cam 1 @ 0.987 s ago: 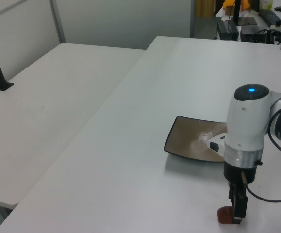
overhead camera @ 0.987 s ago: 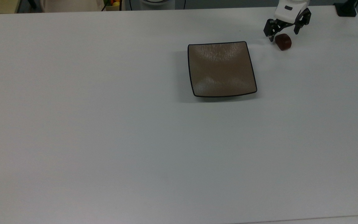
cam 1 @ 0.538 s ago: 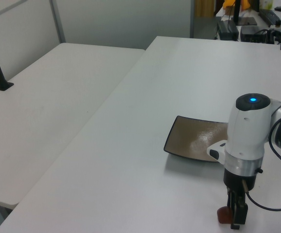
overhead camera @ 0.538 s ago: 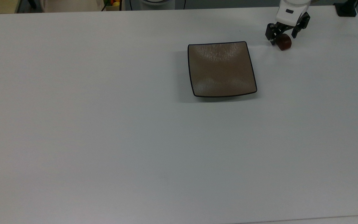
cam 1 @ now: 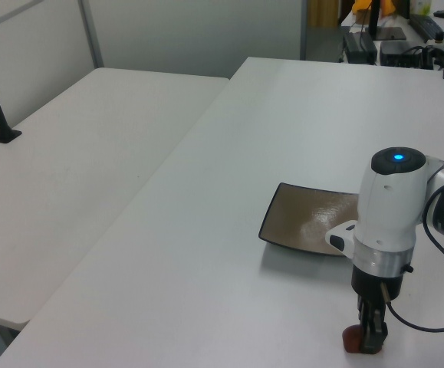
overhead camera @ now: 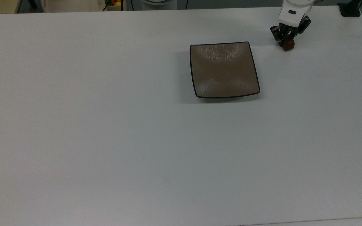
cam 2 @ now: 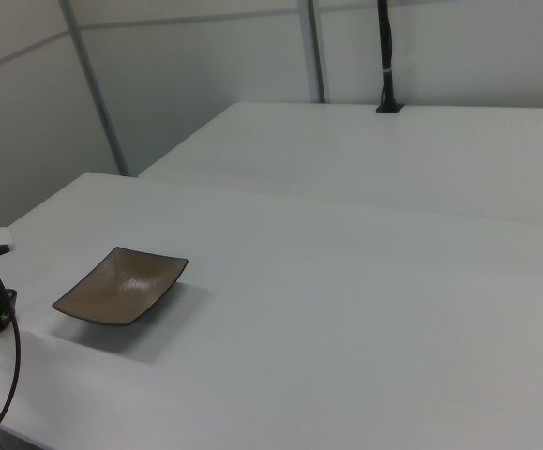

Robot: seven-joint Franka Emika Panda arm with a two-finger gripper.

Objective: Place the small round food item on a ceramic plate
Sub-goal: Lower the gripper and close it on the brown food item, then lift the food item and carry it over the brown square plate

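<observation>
1. gripper (overhead camera: 286,40) sits low at the far right corner of the table (overhead camera: 105,141) in the top view, fingers drawn in around the small round food item (overhead camera: 288,45), pinching it between them; from the left view the fingers (cam 1: 369,337) straddle the dark lump right down at table level
2. food item looks to rest on the table surface, not lifted, which fits a grasp made low so the pads catch the lump's sides rather than its rounded top
3. ceramic plate (overhead camera: 223,70) lies flat, bare, near the middle of the table's far half, apart from the food item with a strip of white table between them; in the top view the plate is to the left of and slightly below the gripper
4. arm's white wrist (cam 1: 390,207) stands nearly upright over the item in the left view, so the approach is straight down, i'd guess to keep clear of the plate's raised rim close by
5. cable (cam 1: 436,307) loops off the wrist to the left view's right, hanging free of both things
6. my read: grasping is the step in hand, lifting and carrying over to the plate are yet to do; the smooth skin could slip if the pinch sits too high
</observation>
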